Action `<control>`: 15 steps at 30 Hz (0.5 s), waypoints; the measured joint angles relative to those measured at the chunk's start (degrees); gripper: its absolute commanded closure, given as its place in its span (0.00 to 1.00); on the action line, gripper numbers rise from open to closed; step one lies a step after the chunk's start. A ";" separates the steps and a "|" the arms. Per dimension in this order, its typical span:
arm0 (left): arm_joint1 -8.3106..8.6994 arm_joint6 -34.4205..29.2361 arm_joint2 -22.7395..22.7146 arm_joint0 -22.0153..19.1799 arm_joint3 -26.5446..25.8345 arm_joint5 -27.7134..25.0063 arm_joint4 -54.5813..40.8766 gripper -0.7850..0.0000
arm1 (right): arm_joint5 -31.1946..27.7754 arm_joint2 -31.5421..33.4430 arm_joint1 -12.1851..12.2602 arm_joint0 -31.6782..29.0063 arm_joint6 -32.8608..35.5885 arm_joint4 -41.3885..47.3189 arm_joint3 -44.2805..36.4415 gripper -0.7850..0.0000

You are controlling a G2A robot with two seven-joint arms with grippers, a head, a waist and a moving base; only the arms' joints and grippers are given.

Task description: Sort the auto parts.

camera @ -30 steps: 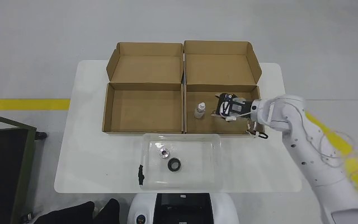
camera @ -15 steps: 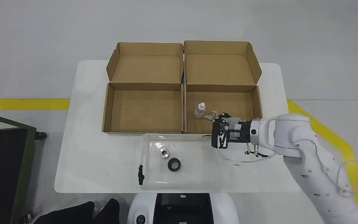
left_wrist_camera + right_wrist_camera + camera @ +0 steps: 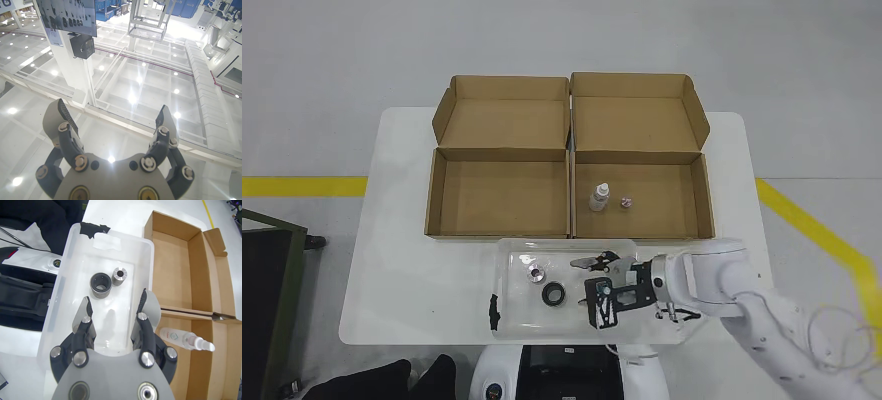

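Now that your right gripper (image 3: 115, 294) has swung from the right box (image 3: 667, 190) back over the clear bin (image 3: 151, 256), jaws spread and empty, go for the black ring (image 3: 100, 287) or steel cylinder (image 3: 119, 275) just ahead; two parts left.

White tabletop (image 3: 392, 290) sitting on grey floor (image 3: 342, 50); yellow stripe (image 3: 302, 186) running L of it, dark cart (image 3: 267, 300) standing nearby.

Clear bin (image 3: 525, 312), black ring (image 3: 554, 295), silver cylinder (image 3: 535, 270)
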 measured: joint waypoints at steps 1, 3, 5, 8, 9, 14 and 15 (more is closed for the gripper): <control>0.00 0.00 0.00 0.00 0.00 0.00 0.00 0.00 | -0.01 -0.74 -0.13 0.25 -0.18 -0.42 0.42 0.42; 0.00 0.00 0.00 0.00 0.00 0.00 0.00 0.00 | 0.04 -2.45 -0.46 0.91 -0.62 -1.26 1.70 0.44; 0.00 0.00 0.00 0.00 0.00 0.00 0.00 0.00 | 0.30 -3.86 -0.78 1.50 -1.25 -1.73 2.96 0.45; 0.00 0.00 0.00 0.00 0.00 0.00 0.00 0.00 | 0.80 -6.12 -1.36 2.44 -2.44 -2.37 5.26 0.47; 0.00 0.00 0.00 0.00 0.00 0.00 0.00 0.00 | 1.03 -6.95 -1.59 2.86 -2.87 -2.66 6.19 0.46; 0.00 0.00 0.00 0.00 0.00 0.00 0.00 0.00 | 2.28 -9.96 -2.57 4.58 -4.71 -4.53 8.83 0.41; 0.00 0.00 0.00 0.00 0.00 0.00 0.00 0.00 | 2.39 -10.66 -2.83 4.99 -5.40 -4.77 9.61 0.39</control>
